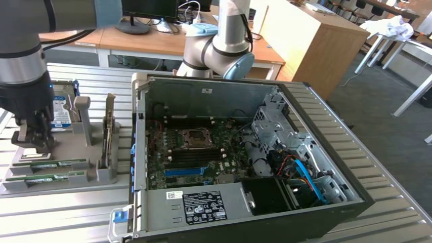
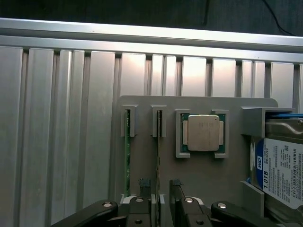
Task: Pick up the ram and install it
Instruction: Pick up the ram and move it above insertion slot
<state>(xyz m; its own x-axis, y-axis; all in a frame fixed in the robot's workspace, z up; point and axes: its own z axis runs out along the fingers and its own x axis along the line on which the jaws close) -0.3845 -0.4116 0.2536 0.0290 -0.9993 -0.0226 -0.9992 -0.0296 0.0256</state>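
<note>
A black open-sided desktop computer case lies on a ribbed aluminium table, baring a green motherboard with a square metal processor socket, a silver power supply box with a white label and blue cables. Just beside it, on the exterior view's left, sits a grey plastic holder tray, where a square silver processor chip lies flat in its own pocket and a silver hard drive with a blue-and-white label lies flat. Behind the table are wooden desks and a dark monitor.
</note>
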